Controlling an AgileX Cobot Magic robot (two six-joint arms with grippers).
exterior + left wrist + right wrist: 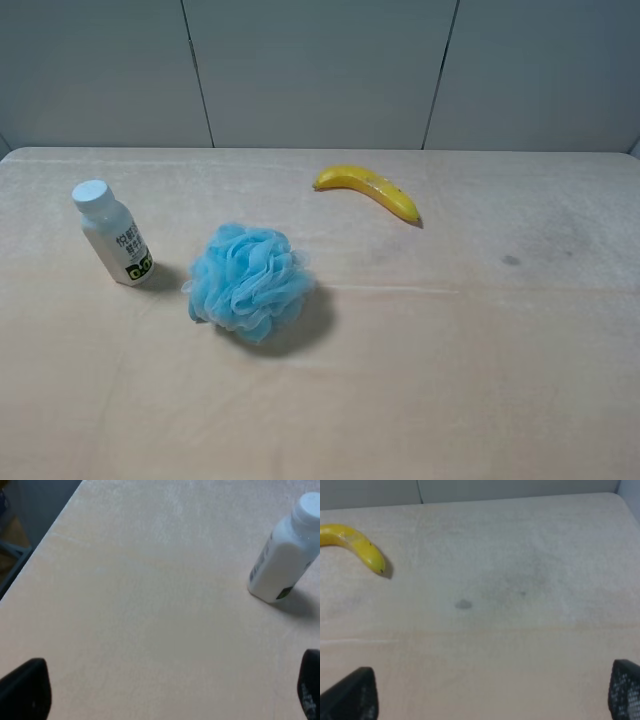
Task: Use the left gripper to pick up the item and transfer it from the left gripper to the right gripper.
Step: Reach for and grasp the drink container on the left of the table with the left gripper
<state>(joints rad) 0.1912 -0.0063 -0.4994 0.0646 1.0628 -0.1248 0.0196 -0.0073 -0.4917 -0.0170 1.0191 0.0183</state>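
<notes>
White bottle (112,235) stands upright on the table (450,380), on the left side of the high view. White screw cap is on. Label faces the camera: black characters, with a green-black band low down. Nothing is touching it.

Left gripper (167,695): only two black fingertips (25,690) show in its wrist view, spread wide with bare table between them, holding nothing. The bottle (282,562) sits ahead of it and off to one side, well apart from both tips, not between the jaws.

Right gripper (487,695): same picture, two black fingertips (626,690) far apart over bare table, nothing held.

Blue mesh puff (250,282) lies just beside the bottle on its right in the high view, separated by a small gap. Yellow banana (368,190) lies further back and right of the puff, well apart from the bottle. The right wrist view shows the banana (355,545) ahead of that gripper and well clear of it. A small dark smudge (511,261) marks the table on the right side.
</notes>
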